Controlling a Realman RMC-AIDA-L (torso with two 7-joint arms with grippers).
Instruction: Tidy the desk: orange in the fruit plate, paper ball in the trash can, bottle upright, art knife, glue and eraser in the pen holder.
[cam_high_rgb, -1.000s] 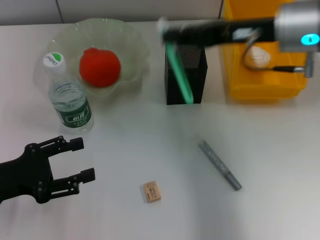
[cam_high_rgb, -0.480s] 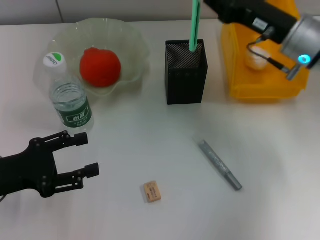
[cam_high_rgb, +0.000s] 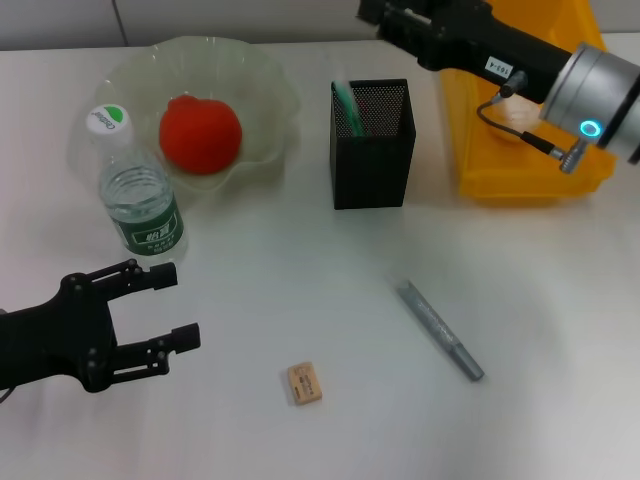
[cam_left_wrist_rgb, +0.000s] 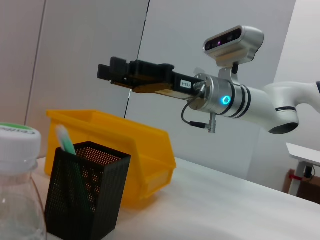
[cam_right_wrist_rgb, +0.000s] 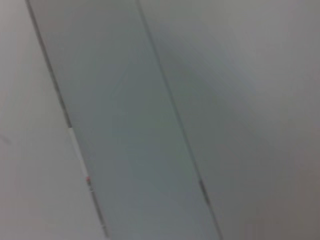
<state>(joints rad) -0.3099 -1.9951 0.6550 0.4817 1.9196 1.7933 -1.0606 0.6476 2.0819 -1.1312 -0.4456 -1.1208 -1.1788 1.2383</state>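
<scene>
Two arms are out over the white desk (cam_high_rgb: 300, 300). On the robot's left, low at the near edge, the left gripper (cam_high_rgb: 165, 308) hangs a hand's width above the desk with its black fingers spread apart and nothing between them. Just beyond it the bottle (cam_high_rgb: 138, 200) stands upright, white cap on top, green label around its waist. Behind the bottle sits the clear fruit plate (cam_high_rgb: 265, 90), with the red-orange orange (cam_high_rgb: 200, 133) resting in its hollow.

Moving along, the small tan eraser (cam_high_rgb: 305, 383) lies flat on the desk near the front, well apart from everything else. Farther back stands the black mesh pen holder (cam_high_rgb: 372, 160), and a green stick, probably the glue (cam_high_rgb: 346, 105), leans inside it against its left wall; the left wrist view shows that stick poking up just past the holder's rim. In front of the holder, toward the right, the grey art knife (cam_high_rgb: 440, 329) lies at a slant on the desk.

At the far right stands the yellow trash can (cam_high_rgb: 520, 170). The right arm reaches above it and past the pen holder, with the right gripper (cam_high_rgb: 385, 18) high beyond the holder's back edge; its fingers are parted.
</scene>
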